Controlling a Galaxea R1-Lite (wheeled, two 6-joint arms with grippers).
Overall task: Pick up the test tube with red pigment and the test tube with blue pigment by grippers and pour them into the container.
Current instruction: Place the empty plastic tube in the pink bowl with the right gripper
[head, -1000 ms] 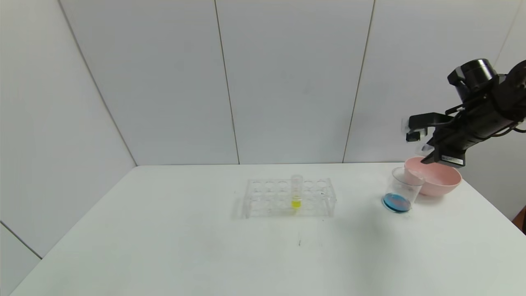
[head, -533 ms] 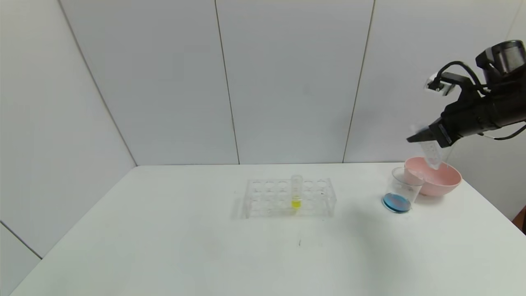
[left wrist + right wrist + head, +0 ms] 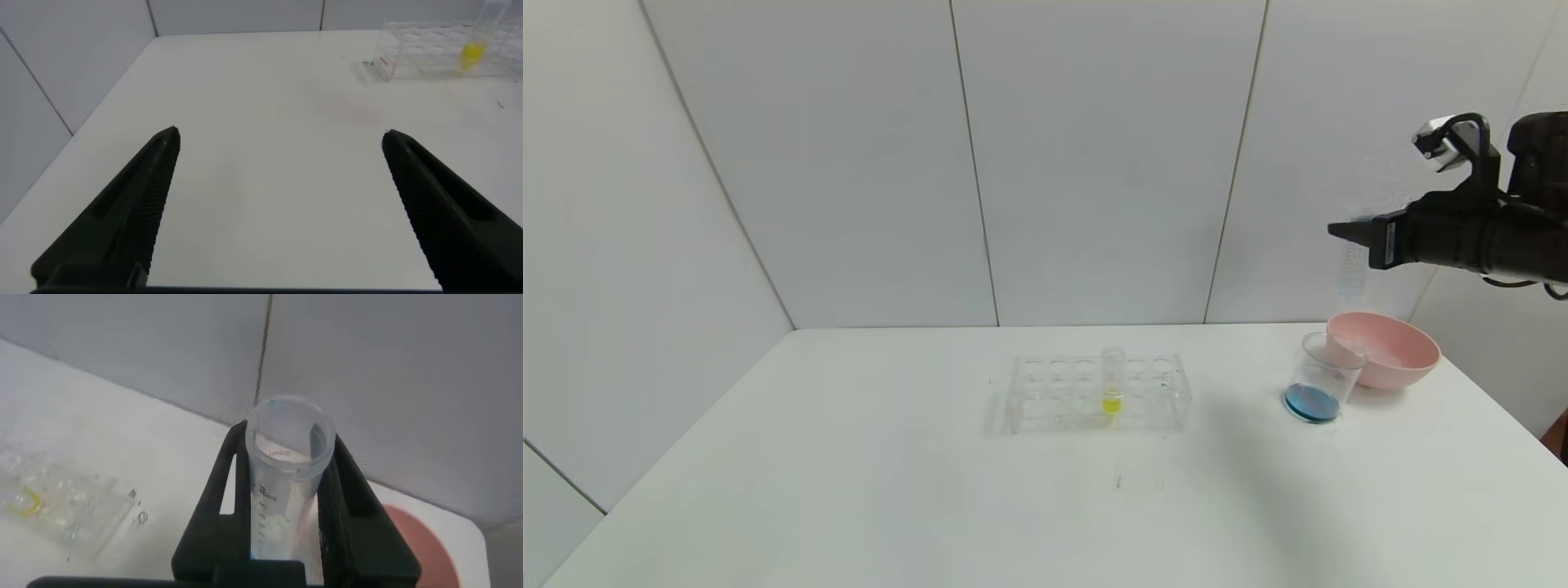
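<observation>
We saw our left gripper (image 3: 278, 204) gaping wide over bare table (image 3: 849, 457), idle; farther right the container (image 3: 1319, 380) sat holding blue liquid, touching the pink bowl (image 3: 1388, 351); above them our right gripper (image 3: 1347, 233) had swung level and higher, clamped on an upright, emptied test tube (image 3: 286, 482); blue poured, we judged; red nowhere seen.

A clear rack (image 3: 1097, 393) stands near the middle of the white desk (image 3: 849, 490), toward its far edge, with a yellow tube (image 3: 1112, 380) upright in one hole. A pink bowl (image 3: 1388, 349) sits by the far right corner.
</observation>
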